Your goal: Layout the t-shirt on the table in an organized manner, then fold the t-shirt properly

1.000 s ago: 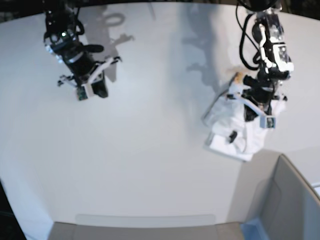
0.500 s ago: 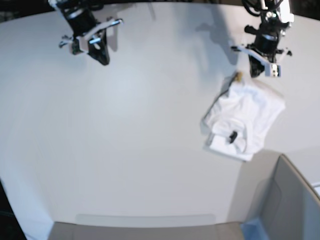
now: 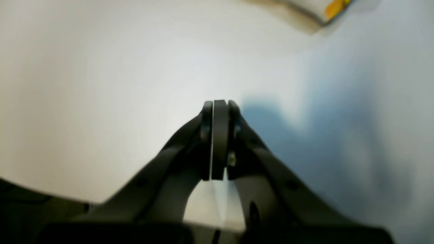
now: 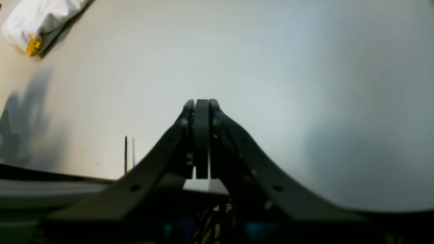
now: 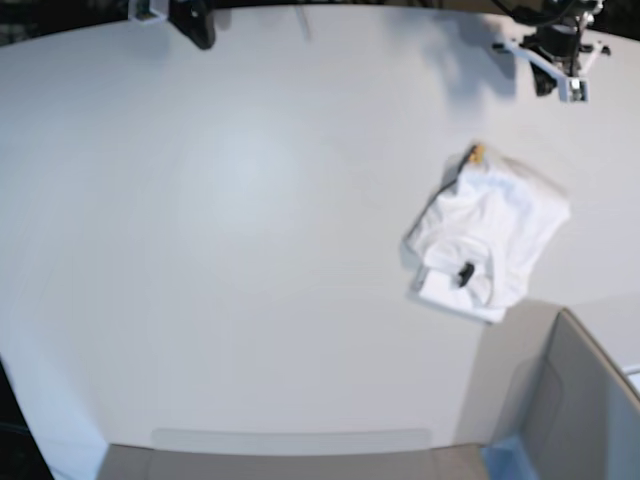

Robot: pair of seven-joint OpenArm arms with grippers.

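The white t-shirt (image 5: 487,235) lies folded in a compact bundle on the right of the white table (image 5: 250,250), with a small dark tag on top and a bit of yellow print at its far edge. A corner of it shows in the left wrist view (image 3: 325,7) and in the right wrist view (image 4: 37,20). My left gripper (image 5: 560,80) is shut and empty, above the table's far right edge, apart from the shirt. My right gripper (image 5: 195,25) is shut and empty at the far left edge. Both show pads pressed together in the wrist views (image 3: 218,135) (image 4: 200,135).
A grey box (image 5: 580,410) with a blue corner stands at the near right, just below the shirt. The table's curved far edge runs along the top of the base view.
Both arms have drawn back toward the far edge of the table. The left gripper has risen and moved away from the shirt; the shirt stays where it lay.
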